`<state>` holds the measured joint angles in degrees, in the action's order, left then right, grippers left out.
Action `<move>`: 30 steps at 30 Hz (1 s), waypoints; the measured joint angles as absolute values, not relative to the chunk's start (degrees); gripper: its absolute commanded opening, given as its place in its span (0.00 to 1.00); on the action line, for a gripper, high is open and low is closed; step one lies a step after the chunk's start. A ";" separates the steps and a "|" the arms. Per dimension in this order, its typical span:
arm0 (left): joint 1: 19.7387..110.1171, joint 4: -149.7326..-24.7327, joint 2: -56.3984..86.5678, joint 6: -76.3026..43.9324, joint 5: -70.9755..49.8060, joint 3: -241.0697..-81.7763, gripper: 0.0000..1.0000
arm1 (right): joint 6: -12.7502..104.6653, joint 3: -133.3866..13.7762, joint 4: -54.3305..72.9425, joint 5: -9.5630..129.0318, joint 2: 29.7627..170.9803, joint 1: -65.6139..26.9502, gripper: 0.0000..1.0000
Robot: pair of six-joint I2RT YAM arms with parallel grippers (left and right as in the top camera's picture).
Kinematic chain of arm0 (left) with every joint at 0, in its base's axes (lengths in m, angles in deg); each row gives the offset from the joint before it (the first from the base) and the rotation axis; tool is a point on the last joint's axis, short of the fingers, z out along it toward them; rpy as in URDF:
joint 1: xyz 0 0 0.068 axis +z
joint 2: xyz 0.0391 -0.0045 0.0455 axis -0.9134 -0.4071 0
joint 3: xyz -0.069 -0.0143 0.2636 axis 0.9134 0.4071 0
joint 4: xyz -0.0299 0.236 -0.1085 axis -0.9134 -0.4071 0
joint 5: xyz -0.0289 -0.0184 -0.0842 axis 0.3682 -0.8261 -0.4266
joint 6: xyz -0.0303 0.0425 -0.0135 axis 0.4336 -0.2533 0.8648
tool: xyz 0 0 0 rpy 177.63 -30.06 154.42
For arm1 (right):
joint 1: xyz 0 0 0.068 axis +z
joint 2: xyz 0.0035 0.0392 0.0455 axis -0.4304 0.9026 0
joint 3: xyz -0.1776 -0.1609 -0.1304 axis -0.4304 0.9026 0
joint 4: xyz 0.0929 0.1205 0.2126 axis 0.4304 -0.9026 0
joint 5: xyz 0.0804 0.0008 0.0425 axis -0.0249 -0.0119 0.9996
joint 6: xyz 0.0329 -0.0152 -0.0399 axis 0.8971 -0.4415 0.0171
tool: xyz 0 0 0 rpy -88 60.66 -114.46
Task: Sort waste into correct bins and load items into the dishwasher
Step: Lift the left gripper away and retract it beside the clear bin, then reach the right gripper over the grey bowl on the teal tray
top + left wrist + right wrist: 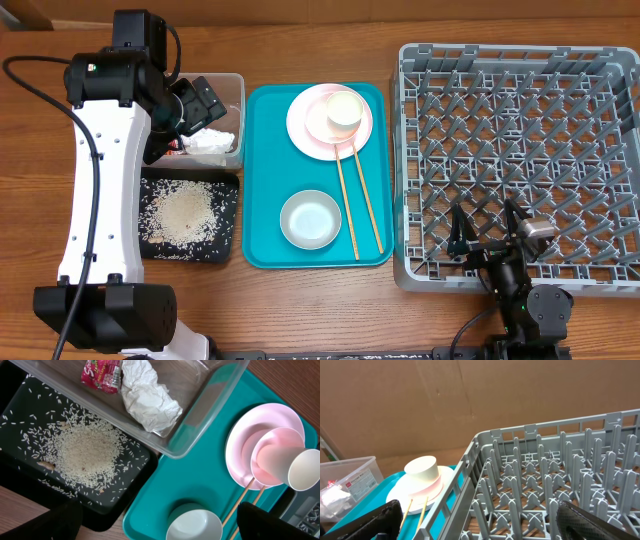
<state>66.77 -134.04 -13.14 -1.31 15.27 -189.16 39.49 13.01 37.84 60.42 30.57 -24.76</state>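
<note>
Overhead: left tool above clear tub, fingers spread wide, gripping nothing. Tub at table's far left holds crumpled tissue and red wrapper, touching. Black tray just robot-side of tub; rice heaped mid-tray, stray grains around. Teal tray centre: plate at far end, cup on it; bowl nearer robot; chopsticks beside bowl, far tips on plate. Grey rack right. Right tool over rack's near edge, fingers spread, gripping nothing.
</note>
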 measured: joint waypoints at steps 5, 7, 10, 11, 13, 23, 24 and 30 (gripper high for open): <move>66.77 -134.04 -13.14 -1.31 15.27 -189.16 1.00 | 39.47 13.01 37.84 60.42 30.57 -24.74 1.00; 66.77 -134.04 -13.14 -1.31 15.27 -189.16 1.00 | 39.47 13.01 37.86 60.42 30.57 -24.74 1.00; 66.77 -134.04 -13.14 -1.31 15.27 -189.16 1.00 | 39.49 13.01 37.82 60.42 30.57 -24.76 1.00; 66.77 -134.04 -13.14 -1.31 15.27 -189.16 1.00 | 39.49 13.01 37.82 60.42 30.57 -24.74 1.00; 66.77 -134.04 -13.14 -1.31 15.27 -189.16 1.00 | 39.49 13.01 37.82 60.44 30.57 -24.74 1.00; 66.77 -134.04 -13.14 -1.31 15.25 -189.16 1.00 | 39.53 13.01 39.46 60.25 30.57 -24.74 1.00; 66.77 -134.04 -13.14 -1.31 15.25 -189.16 1.00 | 39.55 13.01 39.61 60.40 30.57 -24.74 1.00; 66.77 -134.04 -13.14 -1.31 15.25 -189.16 1.00 | 41.96 13.01 41.08 64.86 30.62 -24.74 1.00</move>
